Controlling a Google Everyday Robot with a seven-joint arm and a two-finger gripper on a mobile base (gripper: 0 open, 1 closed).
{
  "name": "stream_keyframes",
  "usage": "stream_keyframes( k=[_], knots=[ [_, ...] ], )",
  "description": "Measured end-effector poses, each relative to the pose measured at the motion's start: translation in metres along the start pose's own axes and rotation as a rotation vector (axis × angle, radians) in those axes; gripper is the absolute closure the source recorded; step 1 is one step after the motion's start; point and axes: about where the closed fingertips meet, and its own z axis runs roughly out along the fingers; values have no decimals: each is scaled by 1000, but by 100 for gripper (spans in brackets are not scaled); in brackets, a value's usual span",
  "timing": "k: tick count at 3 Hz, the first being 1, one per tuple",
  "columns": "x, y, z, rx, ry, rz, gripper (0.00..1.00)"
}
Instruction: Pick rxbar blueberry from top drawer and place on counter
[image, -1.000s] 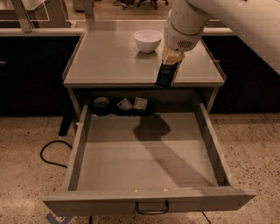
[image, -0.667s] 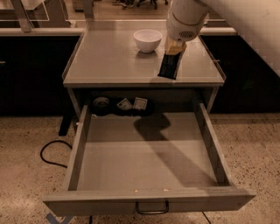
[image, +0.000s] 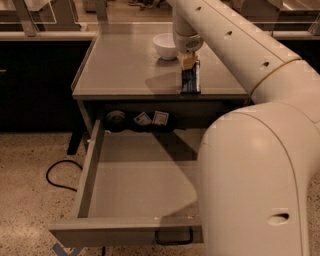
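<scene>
The rxbar blueberry (image: 190, 81), in a dark blue wrapper, stands upright with its lower end at the counter (image: 125, 65), close to the front edge on the right. My gripper (image: 189, 64) is right above it and shut on its top end. The top drawer (image: 90, 170) is pulled open below the counter, with its dark wire handle (image: 173, 236) at the front. My arm (image: 250, 150) covers the drawer's right side.
A white bowl (image: 166, 46) sits on the counter just behind the gripper. Small pale packets (image: 160, 118) in dark round holders (image: 116, 119) lie at the drawer's back. A black cable (image: 55, 172) loops on the speckled floor at left.
The gripper has lowered the bar until its end reaches the counter's front right. The arm now fills the right foreground and hides the drawer's right side.
</scene>
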Motion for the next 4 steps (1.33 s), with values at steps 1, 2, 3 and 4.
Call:
stream_keyframes(
  k=[1, 2, 3, 4],
  knots=[
    [1, -1, 1, 1, 2, 3, 100],
    [1, -1, 1, 1, 2, 3, 81],
    [1, -1, 1, 1, 2, 3, 59],
    [1, -1, 1, 1, 2, 3, 35]
  ],
)
